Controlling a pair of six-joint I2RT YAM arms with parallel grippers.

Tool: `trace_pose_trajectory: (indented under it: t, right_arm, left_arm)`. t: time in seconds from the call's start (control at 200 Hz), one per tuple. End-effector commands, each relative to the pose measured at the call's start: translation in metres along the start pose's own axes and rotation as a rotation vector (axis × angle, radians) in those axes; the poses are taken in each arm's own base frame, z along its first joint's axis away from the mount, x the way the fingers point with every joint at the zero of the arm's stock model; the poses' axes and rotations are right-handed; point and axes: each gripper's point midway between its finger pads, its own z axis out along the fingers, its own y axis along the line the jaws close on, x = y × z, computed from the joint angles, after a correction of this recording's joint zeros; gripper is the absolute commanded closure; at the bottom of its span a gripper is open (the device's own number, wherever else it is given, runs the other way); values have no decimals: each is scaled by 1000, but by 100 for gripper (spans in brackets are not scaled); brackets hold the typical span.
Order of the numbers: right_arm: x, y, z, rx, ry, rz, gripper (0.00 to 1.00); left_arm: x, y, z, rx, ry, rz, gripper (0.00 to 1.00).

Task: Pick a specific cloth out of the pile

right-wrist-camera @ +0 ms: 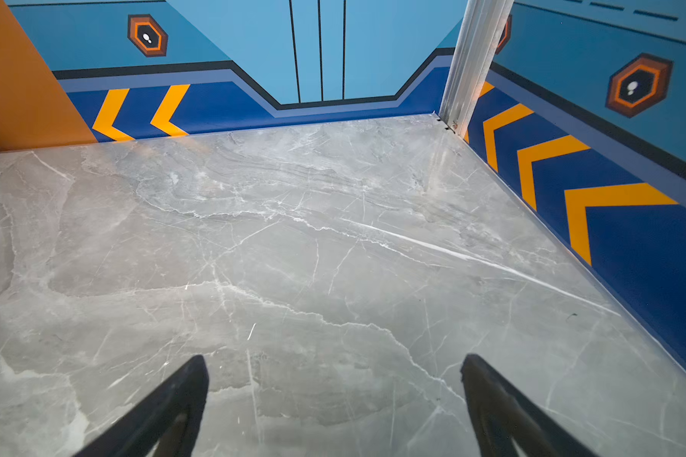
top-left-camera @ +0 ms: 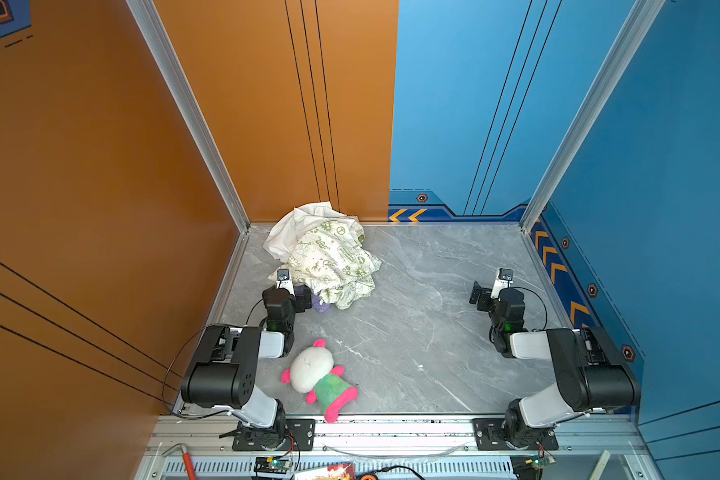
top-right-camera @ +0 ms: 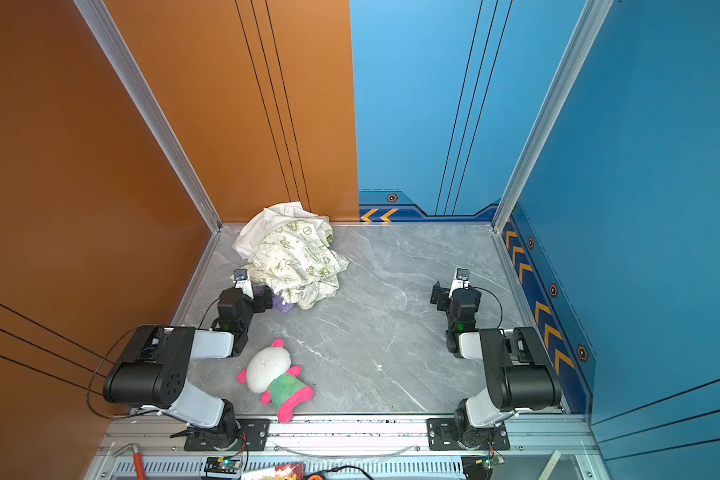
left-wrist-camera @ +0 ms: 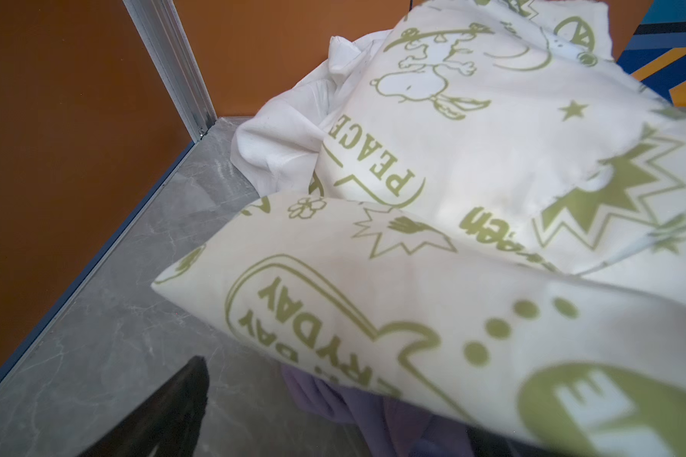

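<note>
Right by my left wrist camera lay the green-print cloth (left-wrist-camera: 432, 277), and under its edge peeked the purple cloth (left-wrist-camera: 357, 411) I wanted. I had my left gripper (top-left-camera: 308, 297) at that low front edge of the pile (top-left-camera: 325, 249), its fingers spread wide apart and holding nothing. In both top views only a small purple bit showed, just beside the gripper and touching the marble table (top-left-camera: 412, 332). My right gripper (right-wrist-camera: 333, 415) hung over bare table, well apart from the pile, its fingers wide apart and empty too. I thought the pinch could go wrong: the green-print cloth hung over the purple one, so my fingers might grab both, or only the wrong one. Pulling might also drag the whole heap along. I counted one purple cloth, one green-print cloth, one plain white cloth (top-left-camera: 283, 237), one plush toy (top-left-camera: 319, 376) near the front, and two arms.
</note>
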Motion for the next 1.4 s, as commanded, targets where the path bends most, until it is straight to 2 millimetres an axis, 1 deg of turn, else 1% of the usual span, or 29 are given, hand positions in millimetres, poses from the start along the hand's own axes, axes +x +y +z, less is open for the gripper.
trace_pose_trajectory:
  t: [0.0,1.206,1.356,1.391]
  right_arm:
    - [4,0,0,-3,5,-13,0]
    - [4,0,0,-2,7,-14,0]
    - [3,2,0,-4,5,-19,0]
    - [3,3,0,-11,12,-26,0]
  left_arm:
    - [4,-1,-1,0,4,13,2]
    - [4,-1,-1,4,4,12,2]
    - [4,1,-2,-4,2,4,2]
    - [1,6,-3,-46,-6,5,2]
